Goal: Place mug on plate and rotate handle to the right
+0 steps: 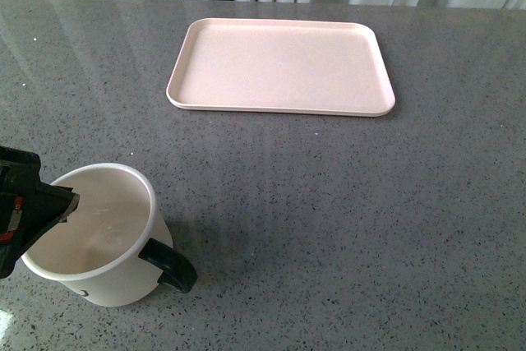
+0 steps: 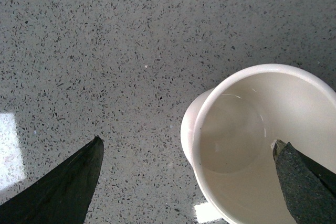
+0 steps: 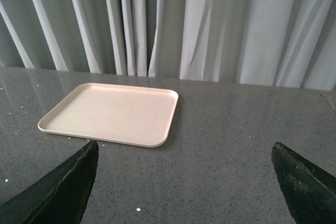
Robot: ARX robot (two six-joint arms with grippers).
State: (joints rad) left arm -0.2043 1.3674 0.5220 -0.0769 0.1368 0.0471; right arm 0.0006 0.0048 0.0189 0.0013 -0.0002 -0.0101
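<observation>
My left claw [image 2: 186, 144], jaws apart, straddles the left rim of the cream-white ceramic mug [image 1: 94, 236], near-left on the grey table [image 1: 329, 219]; the pale pink rectangular plate [image 1: 279, 67] lies far. Rigid, glossy, probably slippery: pinch the wall firmly, opposite the black handle [image 1: 168, 265].

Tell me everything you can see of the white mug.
The mug is cream-white, glossy like ceramic, round, upright and empty. Its black loop handle points toward the robot's right and the camera. It stands on the grey speckled table, well short of the pink tray. The open left tool straddles its wall, one finger inside; contact cannot be told.
</observation>
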